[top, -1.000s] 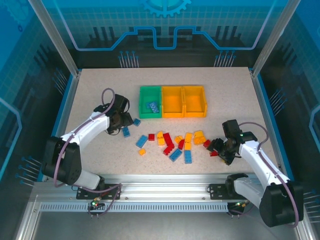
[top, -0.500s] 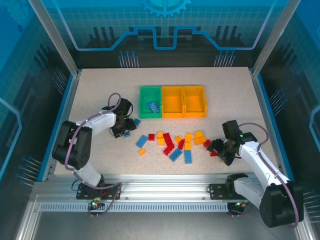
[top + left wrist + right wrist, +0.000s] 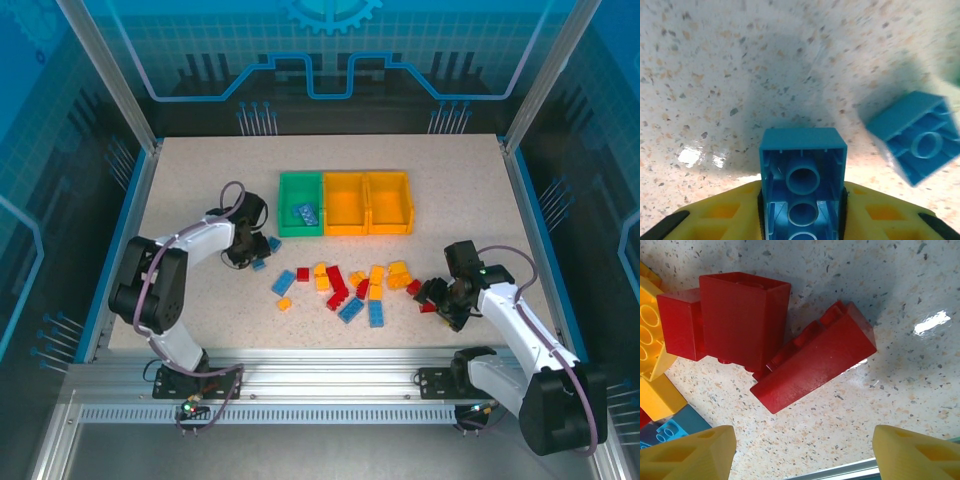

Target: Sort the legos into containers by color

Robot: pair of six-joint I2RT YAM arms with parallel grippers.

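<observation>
My left gripper (image 3: 250,256) is low over the table, left of the green tray, and shut on a blue lego (image 3: 802,172) lying underside up between its yellow fingers (image 3: 715,220). A second blue lego (image 3: 917,135) lies just to its right (image 3: 273,243). My right gripper (image 3: 433,297) hangs open at the right end of the lego pile. In the right wrist view, three red legos (image 3: 812,357) lie ahead of the open gripper (image 3: 802,442). The containers stand in a row: a green tray (image 3: 287,203) holding a blue lego (image 3: 306,213), and two orange trays (image 3: 345,203).
A loose pile of blue, red and yellow legos (image 3: 350,285) lies mid-table between the arms. Yellow legos (image 3: 650,340) and a blue one (image 3: 667,430) sit left of the red legos. A metal rail (image 3: 840,471) runs along the table edge by my right gripper.
My left gripper came down over the blue lego left of the pile and closed on it, and the left arm's elbow swung back. The right arm has not moved.
</observation>
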